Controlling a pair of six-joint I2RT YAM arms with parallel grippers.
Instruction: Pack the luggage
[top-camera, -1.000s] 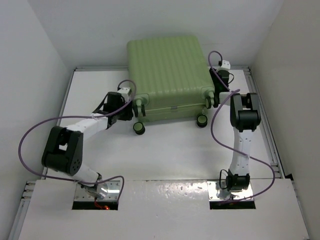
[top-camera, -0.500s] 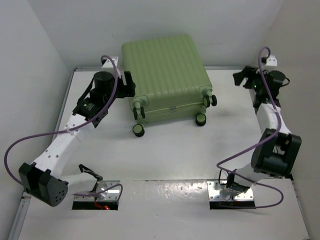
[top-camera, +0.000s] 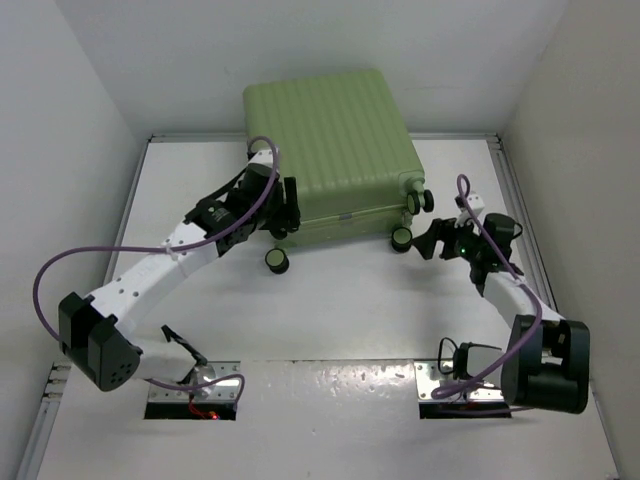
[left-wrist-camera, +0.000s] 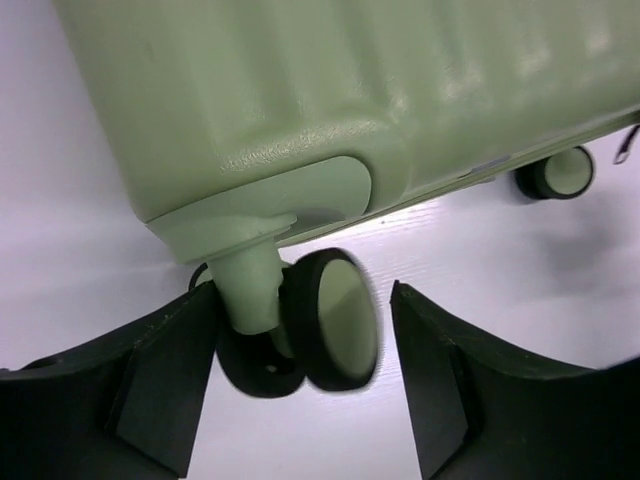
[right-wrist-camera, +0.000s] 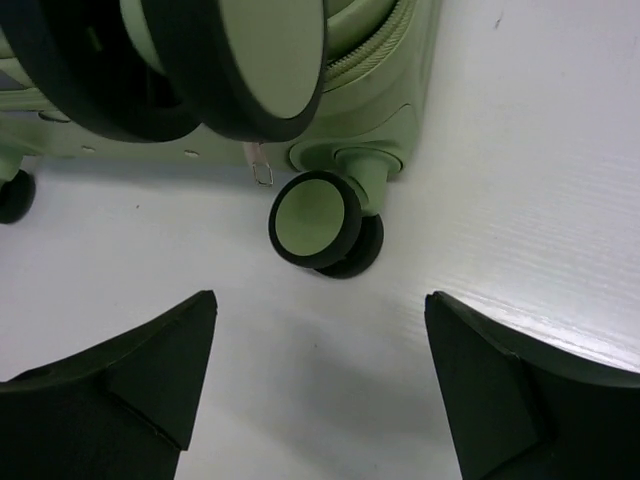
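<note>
The near part of the desk is bare white board. Further in, on the right, the right end effector hangs low with its jaws spread and nothing in them. In its wrist view it points at the near-right wheel but stands apart from it, and a small zip pull dangles just behind.

On the left, a little farther in, the left end effector is also spread wide. Its fingers straddle the near-left corner wheel, and the left finger is so close to the wheel's stem that I cannot tell whether they touch.

Beyond both lies the luggage. It is shut and flat with its ribbed shell up, at the far middle of the desk, wheels toward the arms.

The likely trouble is the caster. It swivels and rolls, so jaws closing on it could twist off or slip. A one-sided pull might then skew the whole case rather than open it.
</note>
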